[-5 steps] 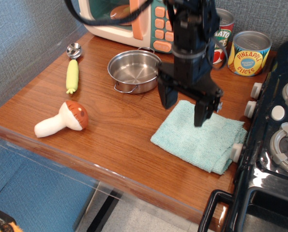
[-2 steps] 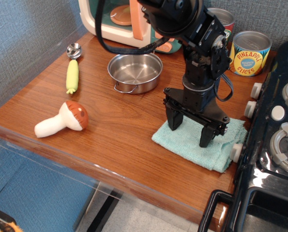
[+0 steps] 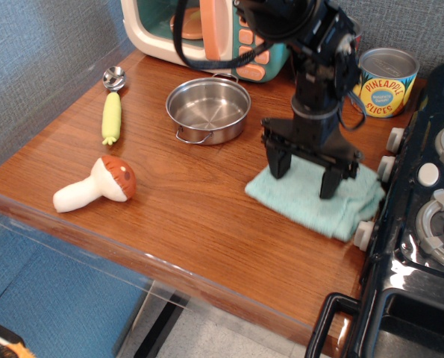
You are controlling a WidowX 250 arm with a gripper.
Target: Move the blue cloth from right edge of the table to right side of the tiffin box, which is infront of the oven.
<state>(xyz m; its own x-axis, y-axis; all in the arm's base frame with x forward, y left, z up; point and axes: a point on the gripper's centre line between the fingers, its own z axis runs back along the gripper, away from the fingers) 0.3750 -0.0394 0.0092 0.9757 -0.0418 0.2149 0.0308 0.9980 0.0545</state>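
The blue cloth (image 3: 305, 203), a pale aqua towel, lies on the table (image 3: 184, 201) near its right edge, beside the black stove. My gripper (image 3: 304, 173) points straight down over the cloth's back half. It is open, with both fingertips spread wide and down at the cloth's surface. The tiffin box (image 3: 207, 112), a shiny steel pan, sits empty to the left of the gripper, in front of the oven (image 3: 153, 31). The arm hides the cloth's back edge and part of the oven's panel.
A black toy stove (image 3: 423, 224) borders the table's right side. A pineapple can (image 3: 386, 82) stands at the back right. A toy mushroom (image 3: 95, 185), a corn cob (image 3: 111, 118) and a metal scoop (image 3: 114, 77) lie on the left.
My gripper came down onto the cloth, then shifted back and a little right. The cloth's near edge has moved back with it and the cloth looks more bunched.
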